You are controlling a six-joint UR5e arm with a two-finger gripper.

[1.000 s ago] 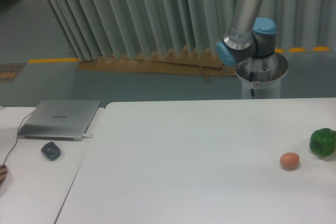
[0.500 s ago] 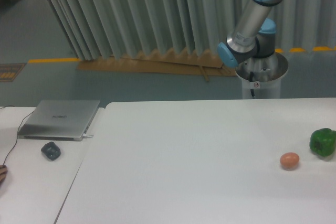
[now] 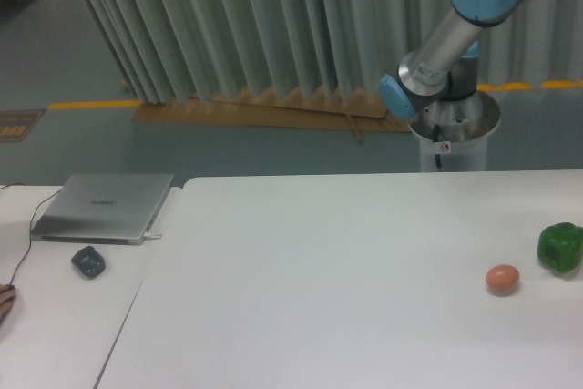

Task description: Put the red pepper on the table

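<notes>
Red pepper: not visible anywhere in this view, so its heading and long axis cannot be read, nor its location.

Claw: also out of frame. Only part of the arm (image 3: 455,25) shows, rising from its silver base (image 3: 453,125) behind the far edge of the table (image 3: 319,271) and leaving through the top right corner. Whether the claw is spread or closed, and whether it carries anything, cannot be told.

Count on the table, landmark = egg (image 3: 502,279):
- 1 egg, brownish-orange, lying on the right part of the top, nearer the front edge than the back.
- 1 green pepper (image 3: 559,247), just right of the egg and slightly farther back, near it but not touching, at the frame's right edge.

Left of the egg, well apart across bare white top and past the rounded corner, a second narrower table (image 3: 55,316) abuts. On it:
- 1 silver laptop (image 3: 105,206), lid shut.
- 1 small dark lumpy object (image 3: 88,262), just in front of the laptop.
- 1 thin dark cable (image 3: 23,243) running from the laptop's side toward the front left.
</notes>
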